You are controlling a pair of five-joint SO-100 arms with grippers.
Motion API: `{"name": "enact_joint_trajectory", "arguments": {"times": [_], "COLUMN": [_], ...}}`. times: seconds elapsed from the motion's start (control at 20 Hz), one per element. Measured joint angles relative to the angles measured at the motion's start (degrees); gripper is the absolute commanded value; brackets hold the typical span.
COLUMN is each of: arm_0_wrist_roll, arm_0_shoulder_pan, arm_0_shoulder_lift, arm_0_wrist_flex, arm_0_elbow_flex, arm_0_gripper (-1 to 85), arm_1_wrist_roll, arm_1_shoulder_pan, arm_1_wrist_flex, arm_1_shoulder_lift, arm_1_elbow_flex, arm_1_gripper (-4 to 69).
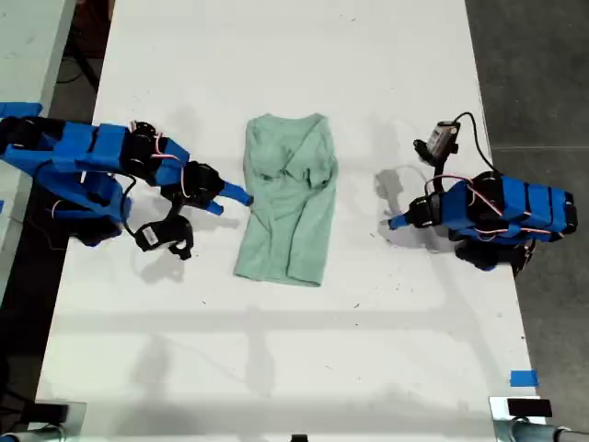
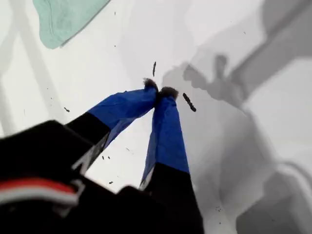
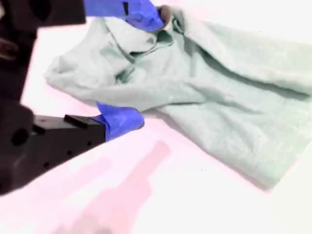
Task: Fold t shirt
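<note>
The t shirt (image 1: 290,207) is lying on the white table (image 1: 276,350), near the table's middle in the exterior view. It is lying as a wrinkled, narrow, oblong bundle of pale mint-green cloth. Its long axis is running from the far part of the table toward the near part, with folds bunching up in the far half.

We are holding our first claw (image 1: 394,222) on the exterior view's right, apart from the t shirt, with bare table between the two. In the first wrist view this claw (image 2: 158,90) is showing both blue tips pressed together with nothing between them. They are hovering over or resting on the table; we cannot tell which. One corner of the t shirt (image 2: 63,19) is showing at the edge of that view.

We are holding our second claw (image 1: 230,202) on the exterior view's left, right at the side edge of the t shirt. In the second wrist view this claw (image 3: 144,68) is standing spread apart. One blue tip is hovering over a crease of the t shirt (image 3: 219,97), and the other is hovering over the table just beside the cloth's edge. The claw is clamping nothing.

A strip of blue tape (image 1: 523,378) is sitting near the table's near corner on the exterior view's right.
</note>
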Motion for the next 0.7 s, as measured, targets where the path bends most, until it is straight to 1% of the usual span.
{"name": "enact_joint_trajectory", "arguments": {"times": [0.1,0.25,0.4,0.45,0.6,0.65,0.7], "arm_0_wrist_roll": [-2.72,-3.78,-3.78,-3.78,-3.52,-2.55,-0.18], "arm_0_shoulder_pan": [1.32,1.05,-0.26,-0.53,-2.37,-2.99,-4.48], "arm_0_shoulder_lift": [4.13,10.28,14.94,17.14,30.06,37.09,46.76], "arm_0_wrist_flex": [-6.33,-12.92,-15.12,-15.47,-12.57,-8.7,-4.48], "arm_0_elbow_flex": [15.03,27.95,36.47,38.14,44.74,47.29,48.6], "arm_0_gripper": [23.3,21.1,13.5,9.8,3.4,2.0,1.1], "arm_1_wrist_roll": [0.0,0.0,0.0,0.0,0.0,0.0,0.0], "arm_1_shoulder_pan": [0.0,0.0,-0.26,-0.26,-0.26,-0.26,-0.26], "arm_1_wrist_flex": [0.0,0.0,0.0,0.0,0.0,0.0,0.0], "arm_1_shoulder_lift": [0.0,0.0,0.0,0.0,0.0,0.0,0.0], "arm_1_elbow_flex": [0.26,0.35,0.62,0.62,0.79,0.79,0.79], "arm_1_gripper": [1.9,1.9,1.9,1.9,1.9,1.9,1.9]}}
